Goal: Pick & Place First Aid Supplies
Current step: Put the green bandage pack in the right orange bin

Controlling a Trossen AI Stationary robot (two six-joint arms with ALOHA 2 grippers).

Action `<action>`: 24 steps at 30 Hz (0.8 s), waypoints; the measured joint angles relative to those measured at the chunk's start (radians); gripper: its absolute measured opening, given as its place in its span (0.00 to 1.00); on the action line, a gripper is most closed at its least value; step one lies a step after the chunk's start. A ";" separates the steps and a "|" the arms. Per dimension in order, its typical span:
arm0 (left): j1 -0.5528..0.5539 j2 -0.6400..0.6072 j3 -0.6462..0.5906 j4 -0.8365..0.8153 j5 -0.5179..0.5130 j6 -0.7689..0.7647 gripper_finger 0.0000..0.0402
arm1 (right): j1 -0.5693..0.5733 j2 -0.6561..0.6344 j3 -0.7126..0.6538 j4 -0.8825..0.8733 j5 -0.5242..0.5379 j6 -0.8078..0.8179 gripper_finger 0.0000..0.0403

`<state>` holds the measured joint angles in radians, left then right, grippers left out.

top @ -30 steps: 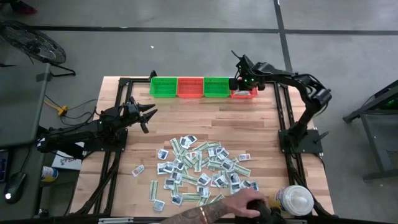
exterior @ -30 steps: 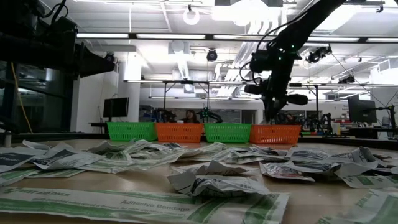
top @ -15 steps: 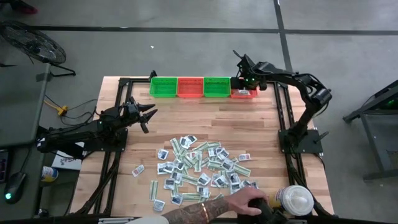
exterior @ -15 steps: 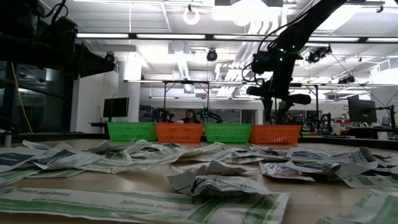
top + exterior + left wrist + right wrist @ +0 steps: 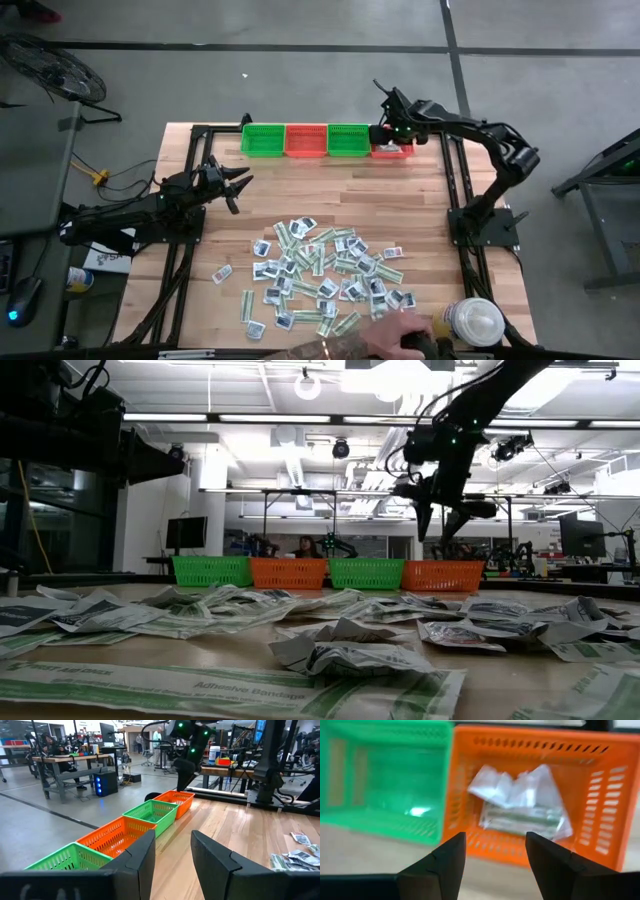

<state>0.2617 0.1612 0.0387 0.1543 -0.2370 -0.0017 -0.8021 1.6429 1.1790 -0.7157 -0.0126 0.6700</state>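
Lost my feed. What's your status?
Right claw open above far-right orange basket, packets inside. Left claw open, waiting. Person's hand beside packet pile.

Nearest strip packet point(image 5: 230, 695) reads "Adhesive Bandage"; other print illegible.

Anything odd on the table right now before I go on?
Yes: a person's hand reaches onto the table's near edge beside the white lidded container, close to the packet pile. The packets in the orange basket look fine.
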 joint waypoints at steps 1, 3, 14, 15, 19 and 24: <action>0.000 0.000 0.000 0.000 0.000 0.000 0.30 | 0.011 -0.010 0.000 -0.012 -0.006 -0.001 0.50; 0.000 0.000 0.000 0.000 0.000 0.000 0.30 | 0.030 -0.023 0.000 -0.032 -0.018 -0.001 0.50; 0.000 0.000 0.000 0.000 0.000 0.000 0.30 | 0.113 -0.106 -0.049 -0.063 -0.065 -0.118 0.50; 0.000 0.000 0.000 0.000 0.000 0.000 0.30 | 0.120 -0.124 -0.070 -0.050 -0.073 -0.125 0.50; 0.000 0.000 0.000 0.000 0.000 0.000 0.30 | 0.166 -0.216 -0.181 0.015 -0.080 -0.121 0.50; 0.000 0.000 0.000 0.000 0.000 0.000 0.30 | 0.259 -0.353 -0.324 0.076 -0.081 -0.084 0.50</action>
<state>0.2618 0.1609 0.0387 0.1543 -0.2368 -0.0017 -0.5429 1.2902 0.8548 -0.6399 -0.0933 0.5860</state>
